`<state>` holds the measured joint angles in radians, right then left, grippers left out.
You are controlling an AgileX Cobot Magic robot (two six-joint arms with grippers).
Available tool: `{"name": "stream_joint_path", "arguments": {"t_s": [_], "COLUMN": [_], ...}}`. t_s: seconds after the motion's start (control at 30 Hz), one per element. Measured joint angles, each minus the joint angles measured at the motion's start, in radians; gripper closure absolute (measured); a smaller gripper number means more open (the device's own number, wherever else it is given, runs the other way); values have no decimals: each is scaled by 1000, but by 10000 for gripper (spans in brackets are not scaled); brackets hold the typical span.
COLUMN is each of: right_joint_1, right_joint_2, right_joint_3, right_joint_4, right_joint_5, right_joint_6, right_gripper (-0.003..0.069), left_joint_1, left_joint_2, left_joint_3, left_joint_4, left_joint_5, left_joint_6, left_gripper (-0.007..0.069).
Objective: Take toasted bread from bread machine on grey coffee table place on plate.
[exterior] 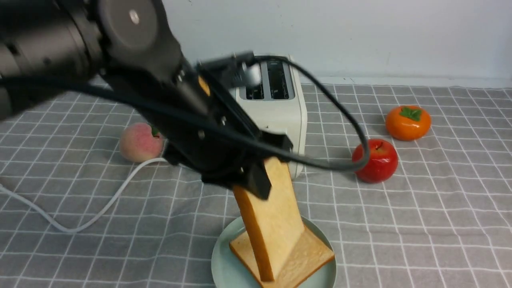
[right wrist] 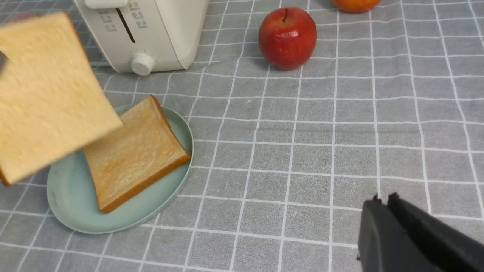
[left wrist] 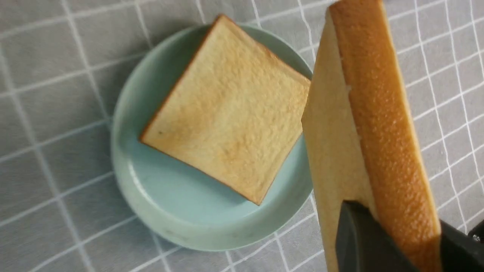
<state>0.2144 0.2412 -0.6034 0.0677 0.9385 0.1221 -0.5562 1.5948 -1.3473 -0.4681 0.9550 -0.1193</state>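
My left gripper (exterior: 256,176) (left wrist: 404,234) is shut on one slice of toasted bread (exterior: 276,224) (left wrist: 378,113) (right wrist: 45,98), gripping its top end and holding it upright over the plate (exterior: 224,264) (left wrist: 170,204) (right wrist: 75,211). Another slice (exterior: 308,256) (left wrist: 230,109) (right wrist: 132,158) lies flat on that mint-green plate. Whether the held slice touches the flat one I cannot tell. The cream bread machine (exterior: 280,108) (right wrist: 151,34) stands behind the plate on the grey coffee table (exterior: 420,224). My right gripper (right wrist: 382,200) is shut and empty, above bare cloth to the right.
A peach (exterior: 140,142) lies left of the toaster, whose white cord (exterior: 100,208) loops across the left cloth. A red apple (exterior: 376,160) (right wrist: 287,37) and an orange persimmon (exterior: 408,122) sit to the right. A pale wall closes the back.
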Motion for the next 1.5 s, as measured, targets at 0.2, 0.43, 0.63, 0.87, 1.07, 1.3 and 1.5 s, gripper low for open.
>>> {"name": "stream_joint_path", "arguments": {"t_s": [0.2,0.43,0.63,0.87,1.07,1.3,1.5], "right_joint_1": [0,0,0,0,0,0,0], "right_joint_2": [0,0,0,0,0,0,-9], "right_joint_3": [0,0,0,0,0,0,24], "right_joint_4": [2,7,25,26,22,-35,-206], "right_joint_5": [6,7,9,12,-11,-159,-250], "right_joint_6": [0,0,0,0,0,0,153], "right_gripper": [627,626,624,616,610,606,606], "left_joint_1": [0,1,1,1,1,1,1], "left_joint_2": [72,176,198,173,8,-251,-538], "left_joint_3": [98,101,101,102,102,115,228], "left_joint_4": [-152,-160,-55,91,345,542,562], "left_joint_5": [-124,-147,-131,-84,-22,82,49], "left_joint_6": [94,132,131,60,-162,-329,-379], "left_gripper": [536,526,368,265,447,638,638]}}
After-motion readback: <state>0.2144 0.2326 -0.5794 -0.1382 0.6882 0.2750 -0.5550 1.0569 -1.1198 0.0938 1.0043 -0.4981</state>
